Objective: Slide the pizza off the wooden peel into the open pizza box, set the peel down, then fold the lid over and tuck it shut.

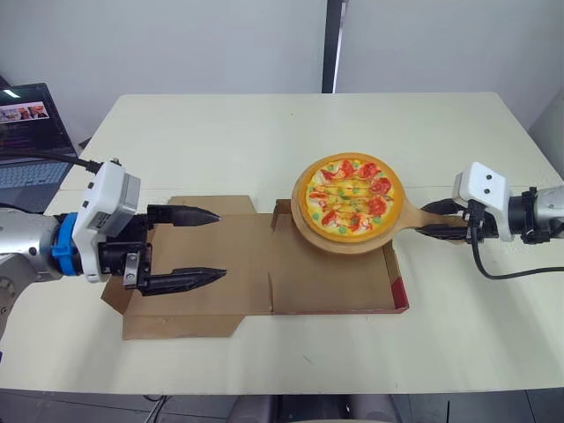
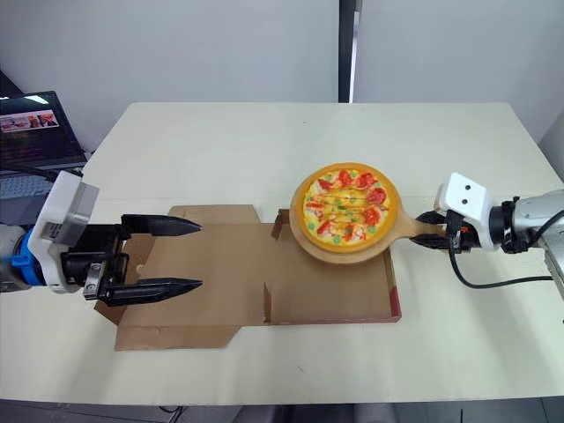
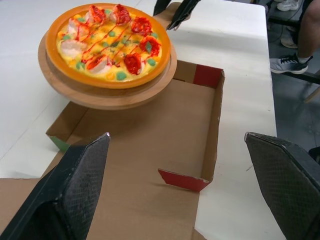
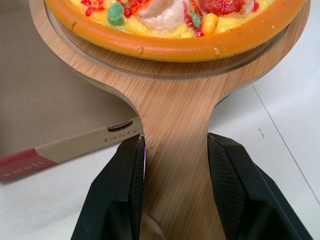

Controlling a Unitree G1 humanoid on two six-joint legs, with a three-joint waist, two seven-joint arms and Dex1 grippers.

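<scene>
Table (image 1: 264, 141) first: you are working over a pale cream top, matte and bare apart from the cardboard, with a faint seam crossing it behind the box. Beyond its far edge you see a plain light wall (image 1: 176, 44) split by a dark upright post (image 1: 333, 44). Off your left corner sits an open laptop (image 1: 26, 132) with its screen lit. The left wrist view catches grey floor past the table's side, with a person's shoe (image 3: 286, 62) planted on it.

The pizza box (image 1: 335, 286) lies open and flat in the middle of the table. Its tray is on your right and its lid (image 1: 203, 264) is spread out on your left, both brown inside, with red showing along the tray's low walls.

Your right gripper (image 1: 439, 219) is clamped on the handle of the wooden peel (image 1: 344, 245). The right wrist view shows both black fingers (image 4: 125, 190) pressed against the handle's edges. The pizza (image 1: 352, 196) rests whole on the peel's round blade, which is raised above the far part of the tray, its far edge reaching past the tray's back wall. A black cable (image 1: 502, 275) loops below that wrist.

Your left gripper (image 1: 222, 244) hangs over the lid with its two fingers spread wide, holding nothing and pointing toward the tray
</scene>
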